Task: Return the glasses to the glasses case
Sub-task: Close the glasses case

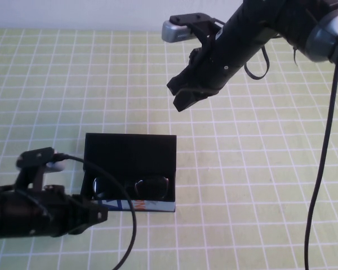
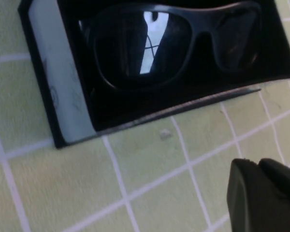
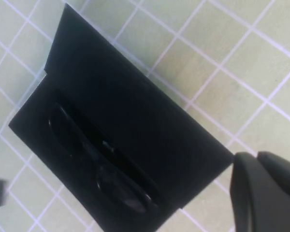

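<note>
The glasses case (image 1: 129, 149) lies open left of the table's middle, its lid standing up at the back and its white printed front (image 1: 149, 207) facing me. The black glasses (image 1: 132, 186) lie inside it, lenses showing. My left gripper (image 1: 98, 214) is shut and empty, low at the case's front left corner, just apart from it. In the left wrist view the left gripper (image 2: 258, 164) is beside the case (image 2: 58, 92), with the glasses (image 2: 169, 43) in it. My right gripper (image 1: 183, 95) is shut and empty, raised above and behind the case. The right wrist view shows the right gripper (image 3: 256, 157), the case (image 3: 135, 106) and the glasses (image 3: 104, 166).
The table is covered by a green cloth with a white grid (image 1: 259, 185). A black cable (image 1: 321, 169) hangs down from the right arm on the right side. The left arm's cable (image 1: 132, 225) loops over the case's front left.
</note>
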Tool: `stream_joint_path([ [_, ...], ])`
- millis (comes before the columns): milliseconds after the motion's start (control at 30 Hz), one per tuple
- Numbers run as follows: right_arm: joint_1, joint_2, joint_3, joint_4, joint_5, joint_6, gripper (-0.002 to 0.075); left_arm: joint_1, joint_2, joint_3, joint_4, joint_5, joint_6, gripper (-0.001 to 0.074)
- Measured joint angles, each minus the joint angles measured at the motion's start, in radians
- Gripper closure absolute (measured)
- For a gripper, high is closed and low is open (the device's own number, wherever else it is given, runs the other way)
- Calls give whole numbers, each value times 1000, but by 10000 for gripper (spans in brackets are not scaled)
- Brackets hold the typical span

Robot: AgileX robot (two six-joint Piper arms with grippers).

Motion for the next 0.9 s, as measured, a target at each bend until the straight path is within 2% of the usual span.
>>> stream_joint_path([
  [133,0,10,0,9,-20,0,737,-5,150,-32,-161,-5,204,737],
  [333,-1,15,0,19,-95,1,737,-10,278,-70,-289,-5,354,737],
  [700,-1,123,0,68,-307,39,737,-10,312,-82,-317,-1,416,737],
  [900,-1,210,0,76,-281,52,737,-10,314,-82,-317,1,416,737],
])
